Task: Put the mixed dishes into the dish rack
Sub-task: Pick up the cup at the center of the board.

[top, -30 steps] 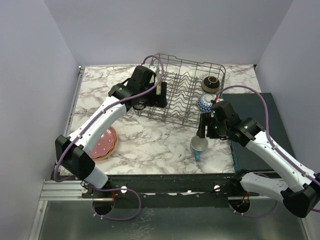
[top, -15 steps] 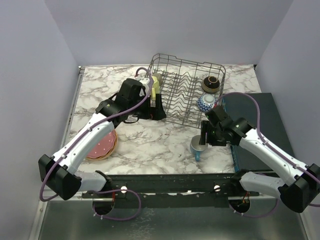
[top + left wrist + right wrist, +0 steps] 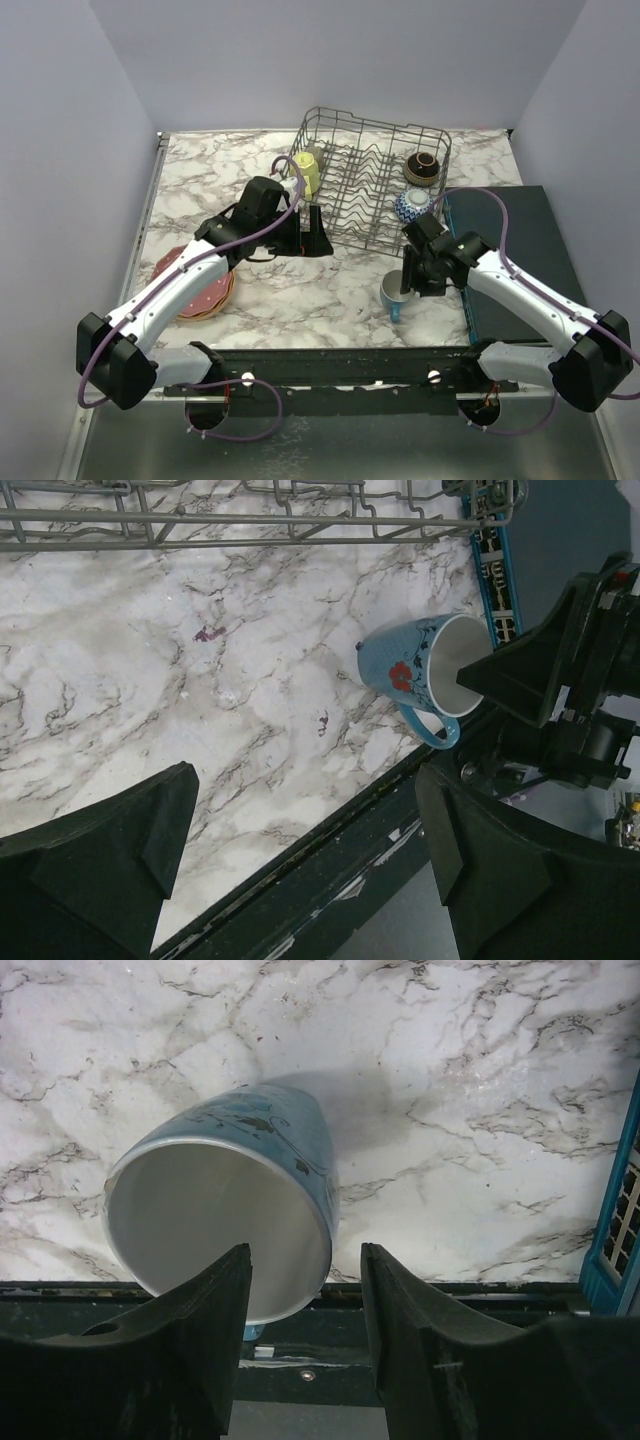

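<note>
Blue mug (image 3: 228,1165) with the red flower print stands on the marble table (image 3: 290,282) near the front edge, a bit in front of the dish rack (image 3: 350,238). The right gripper (image 3: 305,1260) is down over its rim, one finger inside and one outside, with gaps either side of the wall (so jaws apart, nothing pinched). The left gripper (image 3: 300,810) hangs spread wide and empty by the rack's front-left corner. A pale yellow mug (image 3: 307,168) sits in the rack's left end, and the pink plate stack (image 3: 203,290) is far left.
</note>
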Controlling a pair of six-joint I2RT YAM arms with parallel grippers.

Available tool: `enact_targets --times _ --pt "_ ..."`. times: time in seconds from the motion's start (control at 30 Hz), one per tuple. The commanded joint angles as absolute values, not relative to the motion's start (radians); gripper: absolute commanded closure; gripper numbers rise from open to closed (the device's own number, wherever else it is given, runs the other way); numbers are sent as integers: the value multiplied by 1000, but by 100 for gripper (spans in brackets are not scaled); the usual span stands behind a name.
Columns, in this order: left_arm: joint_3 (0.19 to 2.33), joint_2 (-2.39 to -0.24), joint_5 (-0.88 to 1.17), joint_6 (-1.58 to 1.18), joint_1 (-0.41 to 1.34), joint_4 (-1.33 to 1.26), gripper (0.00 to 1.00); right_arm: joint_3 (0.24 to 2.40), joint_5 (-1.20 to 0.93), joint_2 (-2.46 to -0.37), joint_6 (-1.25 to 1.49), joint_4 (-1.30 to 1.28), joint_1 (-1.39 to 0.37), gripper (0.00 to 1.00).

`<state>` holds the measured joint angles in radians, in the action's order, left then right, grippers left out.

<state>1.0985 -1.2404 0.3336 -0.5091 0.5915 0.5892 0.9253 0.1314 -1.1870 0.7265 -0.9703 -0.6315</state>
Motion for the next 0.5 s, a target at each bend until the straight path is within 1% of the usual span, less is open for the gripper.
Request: enact_targets --times 0.0,0.2,0.47 --pt "1066 -1197 360 -565 594 523 1 903 161 -1194 764 -978 -636 49" --pt "1035 -1187 375 -579 588 504 1 893 158 -1211 779 -965 -637 61" --pt "1008 -1181 392 -598 581 490 1 899 160 -1211 792 -970 -637 86"
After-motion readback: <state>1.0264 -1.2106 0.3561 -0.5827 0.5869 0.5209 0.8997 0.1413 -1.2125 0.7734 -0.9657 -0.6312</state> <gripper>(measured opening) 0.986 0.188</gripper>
